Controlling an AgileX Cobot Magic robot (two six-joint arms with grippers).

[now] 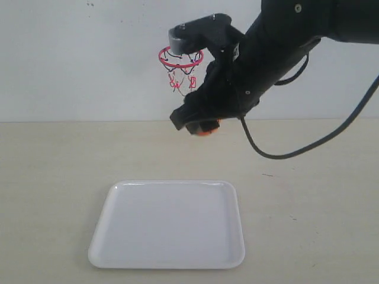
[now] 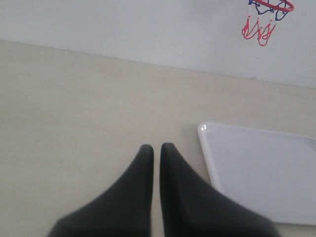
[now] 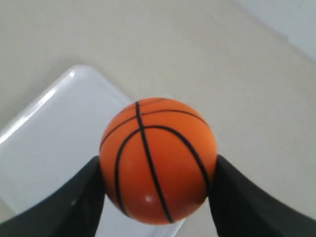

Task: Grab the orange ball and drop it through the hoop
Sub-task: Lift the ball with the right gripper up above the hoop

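The orange ball (image 3: pixel 158 160), a mini basketball with black seams, sits clamped between the two black fingers of my right gripper (image 3: pixel 158 173). In the exterior view only an orange sliver of the ball (image 1: pixel 204 129) peeks out under the right gripper (image 1: pixel 198 124), which hangs above the table just below and right of the hoop (image 1: pixel 180 59). The hoop has a red ring and a red, white and dark net against the wall. It also shows far off in the left wrist view as the hoop (image 2: pixel 269 12). My left gripper (image 2: pixel 156 150) is shut, low over the table.
A white tray (image 1: pixel 169 225) lies on the beige table below the right gripper; the tray (image 2: pixel 266 173) is beside the left fingers, and the tray (image 3: pixel 59 143) is under the ball. A black cable (image 1: pixel 308 142) loops from the right arm.
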